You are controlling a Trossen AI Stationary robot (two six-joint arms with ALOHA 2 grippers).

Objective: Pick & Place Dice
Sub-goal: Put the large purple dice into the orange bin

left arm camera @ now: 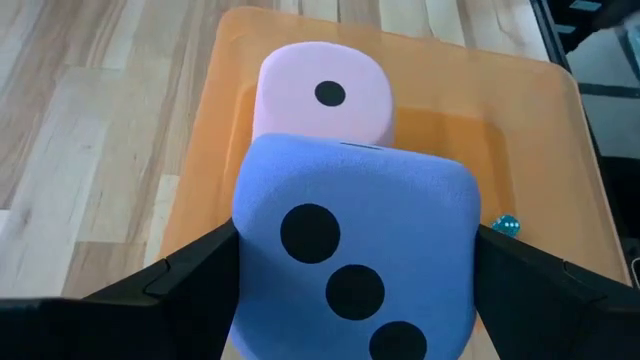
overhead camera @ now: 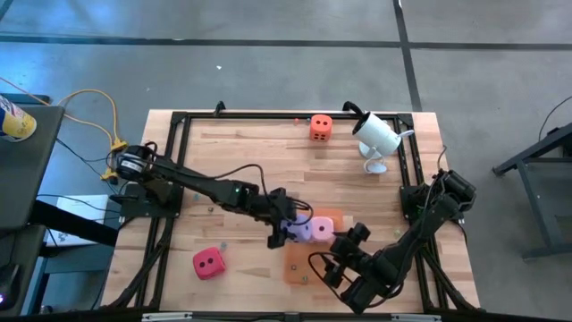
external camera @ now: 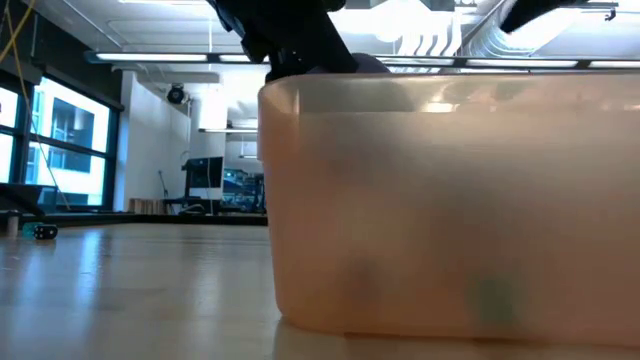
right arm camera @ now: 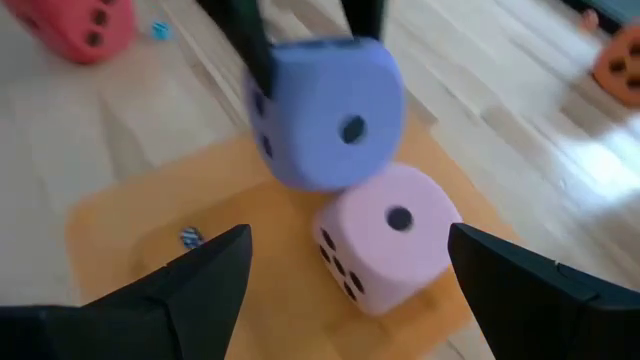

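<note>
The left gripper [overhead camera: 284, 225] holds the purple die [left arm camera: 355, 260] clamped between its two dark fingers [left arm camera: 180, 285], gripped on opposite side faces so the three-pip face looks back at the wrist camera. It carries the die just above the orange tray [overhead camera: 299, 266], a shallow translucent container, and right beside the pink die [left arm camera: 322, 95] that already sits inside the tray; the purple die looks to be clear of the pink one or barely touching it, which I cannot settle. That position suggests the die is being brought in for release into the tray beside the pink one. The right gripper [right arm camera: 345, 280] waits near the tray's other side with its fingers spread wide and empty, pointed at both dice. The red die [overhead camera: 208, 263] lies on the bench [overhead camera: 241, 152] well apart from the tray, on the left arm's side, and the orange die [overhead camera: 321, 127] sits far from the tray, near the white mug [overhead camera: 375, 136]; both appear yet to be collected.
</note>
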